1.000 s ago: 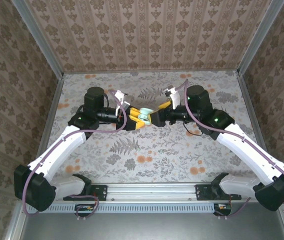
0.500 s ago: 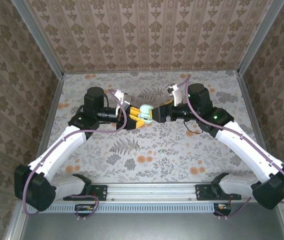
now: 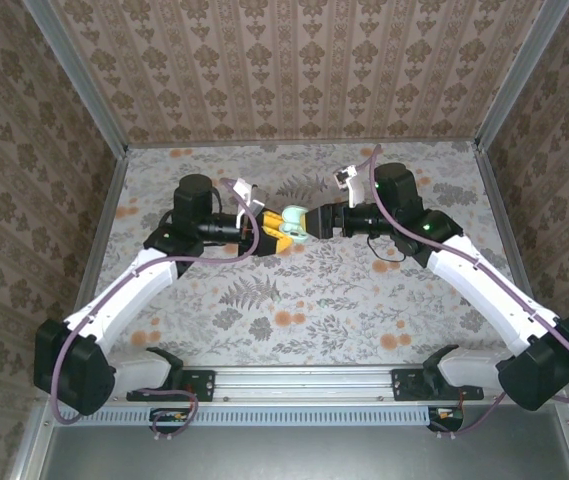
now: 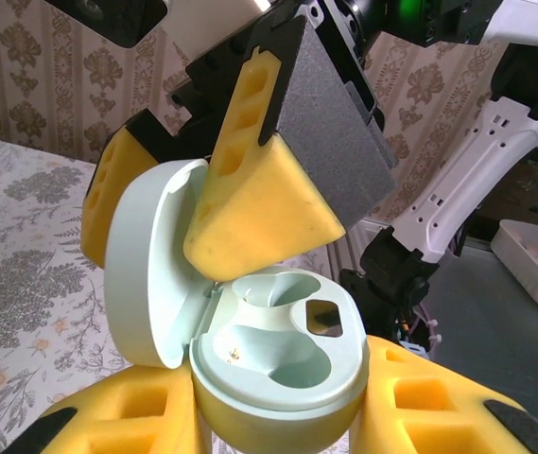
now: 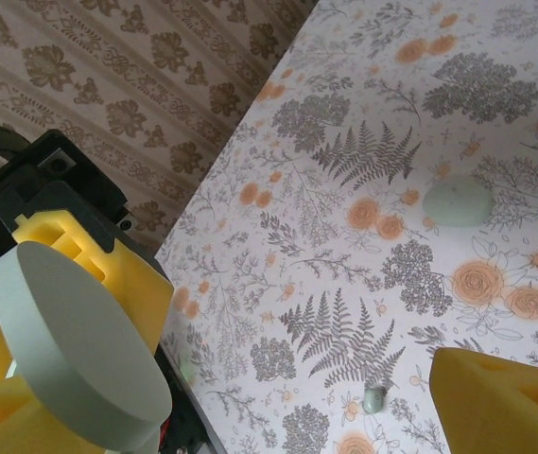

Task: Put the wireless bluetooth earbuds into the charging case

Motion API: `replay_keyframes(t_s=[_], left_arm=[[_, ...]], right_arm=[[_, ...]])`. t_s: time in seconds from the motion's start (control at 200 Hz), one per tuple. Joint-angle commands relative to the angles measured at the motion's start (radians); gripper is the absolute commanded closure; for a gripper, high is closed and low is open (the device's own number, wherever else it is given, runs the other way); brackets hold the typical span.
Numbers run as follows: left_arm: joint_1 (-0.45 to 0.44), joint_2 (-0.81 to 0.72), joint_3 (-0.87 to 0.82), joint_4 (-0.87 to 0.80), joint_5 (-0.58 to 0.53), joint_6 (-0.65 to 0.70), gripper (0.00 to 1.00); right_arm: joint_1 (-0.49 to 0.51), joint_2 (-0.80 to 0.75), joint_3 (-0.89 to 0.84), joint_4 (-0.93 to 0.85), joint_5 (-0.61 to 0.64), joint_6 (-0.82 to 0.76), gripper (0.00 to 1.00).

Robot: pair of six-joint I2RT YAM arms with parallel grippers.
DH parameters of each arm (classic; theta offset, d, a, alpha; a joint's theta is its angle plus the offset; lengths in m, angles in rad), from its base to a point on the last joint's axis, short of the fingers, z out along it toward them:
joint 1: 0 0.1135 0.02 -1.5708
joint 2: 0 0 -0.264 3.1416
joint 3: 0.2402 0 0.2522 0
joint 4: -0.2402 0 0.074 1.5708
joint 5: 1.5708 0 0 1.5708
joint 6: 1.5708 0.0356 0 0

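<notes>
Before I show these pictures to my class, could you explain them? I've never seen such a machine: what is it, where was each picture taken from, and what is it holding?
These are two robot arms bolted to the near edge of a flower-patterned table. The overhead picture looks down from above and behind them. The other two come from a camera on each wrist. The left gripper is closed on an open, pale green charging case, whose two hollows look empty. The right gripper is open, with its yellow foam fingers on either side of the case's lid. The right wrist picture shows two pale green things lying on the table: an oval piece and a smaller piece. They may be the earbuds, but that is unclear.
</notes>
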Motion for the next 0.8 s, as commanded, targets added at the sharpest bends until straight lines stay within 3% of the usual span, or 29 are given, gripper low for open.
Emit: replay_keyframes(t_s=[0.0,0.795], left_arm=[[0.004,0.0,-0.013,0.037,0.041,0.009,0.88],[0.032,0.078,0.0,0.077,0.02,-0.03,0.89]], right_arm=[[-0.026,0.019,0.018,0.03,0.011,0.038,0.14],[-0.026,0.053,0.044,0.069,-0.096,0.09,0.15]])
